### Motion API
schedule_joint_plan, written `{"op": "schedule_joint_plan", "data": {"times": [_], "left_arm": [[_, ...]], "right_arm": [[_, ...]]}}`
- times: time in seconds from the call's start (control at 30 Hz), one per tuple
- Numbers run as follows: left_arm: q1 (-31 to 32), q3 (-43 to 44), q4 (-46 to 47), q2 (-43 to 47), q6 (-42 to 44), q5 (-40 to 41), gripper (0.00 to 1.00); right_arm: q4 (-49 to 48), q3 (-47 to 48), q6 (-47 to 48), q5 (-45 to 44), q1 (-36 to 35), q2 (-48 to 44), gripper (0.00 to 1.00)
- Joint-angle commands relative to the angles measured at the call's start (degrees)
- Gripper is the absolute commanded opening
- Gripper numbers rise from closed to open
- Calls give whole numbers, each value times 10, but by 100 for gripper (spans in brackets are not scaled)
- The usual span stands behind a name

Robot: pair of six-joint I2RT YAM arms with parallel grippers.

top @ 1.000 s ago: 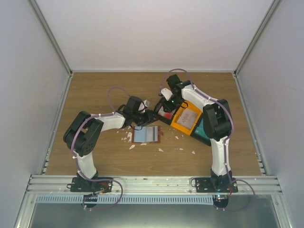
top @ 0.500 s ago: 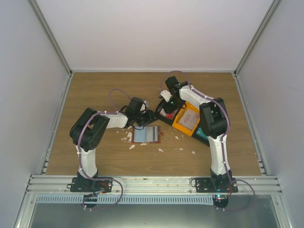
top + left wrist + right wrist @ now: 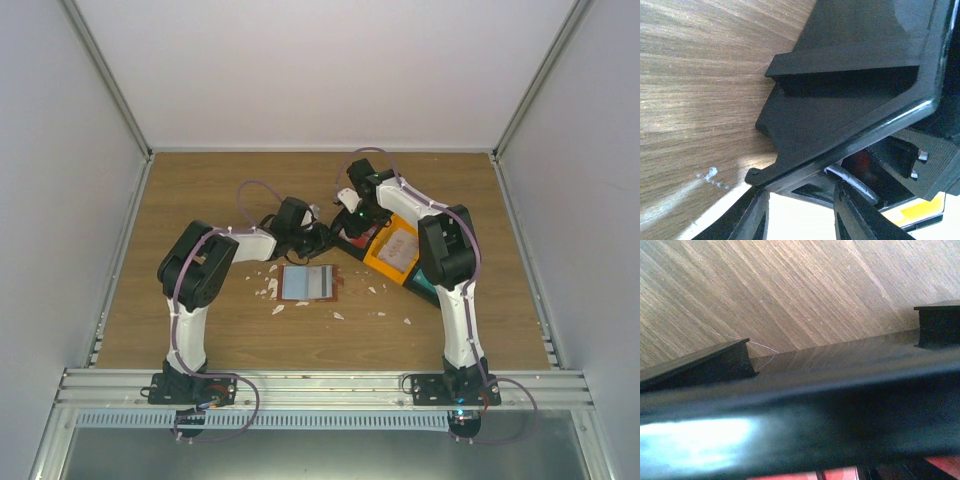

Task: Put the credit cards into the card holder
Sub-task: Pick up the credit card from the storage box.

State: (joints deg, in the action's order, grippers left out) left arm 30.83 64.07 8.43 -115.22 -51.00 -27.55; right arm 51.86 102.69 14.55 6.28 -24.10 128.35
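1. From above, we saw two white-and-black arms bent inward over a wood-grain tabletop (image 3: 200,190), their tips almost meeting at the left end of a slanted row of plastic bins.
2. The card holder (image 3: 308,283) lay open and flat on the tabletop, near the left arm's tip and apart from the bins. It was oblong, with pale blue-grey pockets framed by a reddish-brown leather edge.
3. The credit cards sat in the bins, none in the holder. A red-and-white card (image 3: 350,241) was mostly hidden in the black bin (image 3: 850,75). A pale pinkish-white card (image 3: 397,246) lay flat in the orange bin (image 3: 378,262). A teal card (image 3: 417,272) lay in the next bin, partly behind the right arm.
4. The left end effector (image 3: 322,240) hung at the black bin's outer side. Its wrist camera showed the bin's glossy moulded wall and rim close up. Its two dark fingers (image 3: 754,220) stood apart, with a washed-out white gap between them.
5. The right end effector (image 3: 348,228) hung over the black bin. Its own camera caught only a blurred black rim, slanting wood grain and a sliver of red, so we could not tell whether it was open or closed.
6. Small, irregular white scraps (image 3: 338,316) dotted the tabletop around the holder.
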Motion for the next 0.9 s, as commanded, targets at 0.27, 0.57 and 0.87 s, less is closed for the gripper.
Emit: {"op": "schedule_joint_plan", "data": {"times": [0.27,0.57,0.87], "left_arm": [[3,33,-12,-24,8,10,35],[5,37,-17,-27,16,9,34],[8,46,-30,-30,17,18,34]], "right_arm": [[36,3,-5,76,4,17,53],[41,2,-18,109,4,0,41],[20,-33,-35,103,4,-43,29]]}}
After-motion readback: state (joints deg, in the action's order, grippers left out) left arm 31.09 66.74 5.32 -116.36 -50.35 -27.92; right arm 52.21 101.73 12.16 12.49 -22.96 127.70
